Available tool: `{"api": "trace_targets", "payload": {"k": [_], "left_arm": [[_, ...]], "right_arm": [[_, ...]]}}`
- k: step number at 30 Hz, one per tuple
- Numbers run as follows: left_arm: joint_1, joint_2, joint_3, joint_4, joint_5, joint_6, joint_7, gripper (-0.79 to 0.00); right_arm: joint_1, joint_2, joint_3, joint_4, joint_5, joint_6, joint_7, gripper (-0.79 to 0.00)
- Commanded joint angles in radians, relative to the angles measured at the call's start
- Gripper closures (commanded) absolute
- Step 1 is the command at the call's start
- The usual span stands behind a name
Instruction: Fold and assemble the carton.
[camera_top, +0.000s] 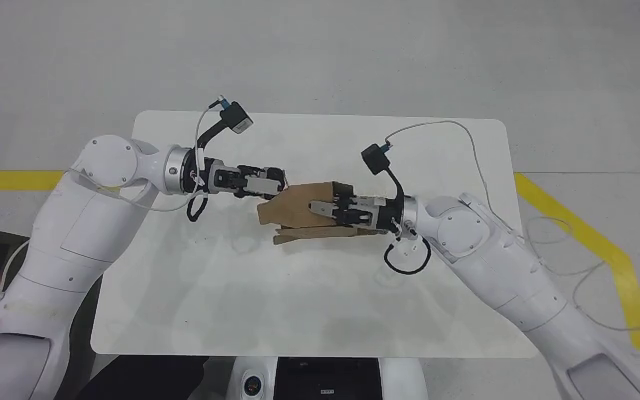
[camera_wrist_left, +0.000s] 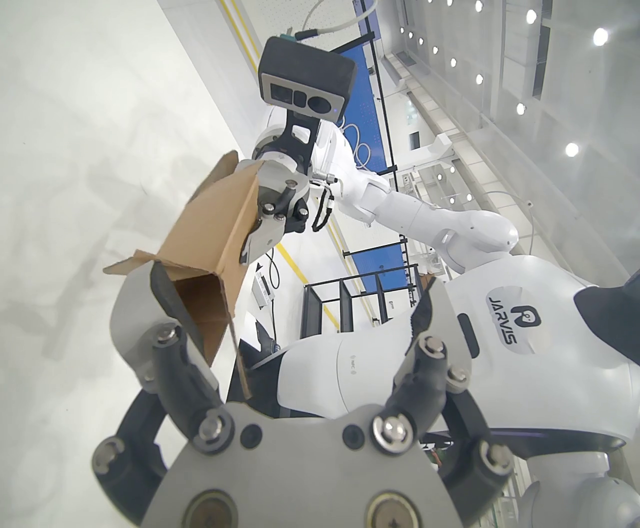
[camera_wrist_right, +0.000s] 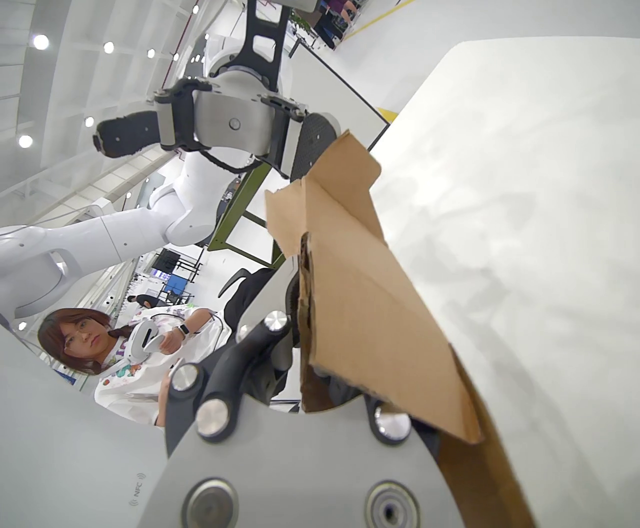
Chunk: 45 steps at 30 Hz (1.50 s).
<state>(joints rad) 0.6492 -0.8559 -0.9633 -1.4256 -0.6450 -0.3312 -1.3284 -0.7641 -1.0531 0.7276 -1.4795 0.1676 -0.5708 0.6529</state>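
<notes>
A brown cardboard carton (camera_top: 295, 208), partly opened into a tube, is held above the middle of the white table (camera_top: 400, 300). My right gripper (camera_top: 325, 210) comes in from the right and is shut on one wall of the carton (camera_wrist_right: 350, 300). The left wrist view shows that gripper (camera_wrist_left: 250, 235) pinching the carton (camera_wrist_left: 210, 225) at its far end. My left gripper (camera_wrist_left: 290, 280) is open wide at the carton's near end, one finger (camera_wrist_left: 167, 295) lying at the mouth of the tube. In the top view the left gripper (camera_top: 280, 184) sits at the carton's upper left corner.
The table's surface (camera_wrist_right: 525, 175) lies bare around the carton, with its edges well away from both grippers. A black cable loop (camera_top: 405, 255) hangs by the right wrist. Yellow floor lines (camera_top: 570, 215) run beside the table.
</notes>
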Motion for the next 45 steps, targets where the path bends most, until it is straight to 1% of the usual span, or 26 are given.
{"api": "trace_targets", "payload": {"k": [1,12,18,22,27,34,45], "left_arm": [[0.0,-0.001,-0.003,0.001,0.001,0.002,-0.002,-0.785],[0.006,-0.008,-0.02,-0.006,-0.001,0.005,-0.025,-0.785],[0.008,-0.012,-0.026,-0.003,-0.013,0.009,-0.05,-0.785],[0.007,-0.013,-0.036,0.012,0.004,0.006,-0.035,-0.785],[0.012,-0.013,-0.052,0.014,0.031,-0.004,-0.013,-0.785],[0.03,-0.013,-0.07,-0.019,0.036,-0.005,-0.018,-0.785],[0.05,-0.014,-0.086,-0.043,0.04,0.007,-0.033,-0.785]], "right_arm": [[0.005,-0.007,-0.009,0.004,0.006,-0.002,0.012,0.0],[0.039,-0.048,-0.045,0.052,0.037,-0.027,0.055,0.0],[0.043,-0.062,-0.042,0.078,0.055,-0.044,0.064,0.0],[0.045,-0.066,-0.02,0.099,0.069,-0.059,0.059,0.0],[0.041,-0.064,0.022,0.104,0.069,-0.066,0.043,0.0],[0.03,-0.063,0.068,0.088,0.044,-0.054,0.011,0.0],[0.047,-0.092,0.075,0.107,-0.011,-0.069,-0.089,0.0]]}}
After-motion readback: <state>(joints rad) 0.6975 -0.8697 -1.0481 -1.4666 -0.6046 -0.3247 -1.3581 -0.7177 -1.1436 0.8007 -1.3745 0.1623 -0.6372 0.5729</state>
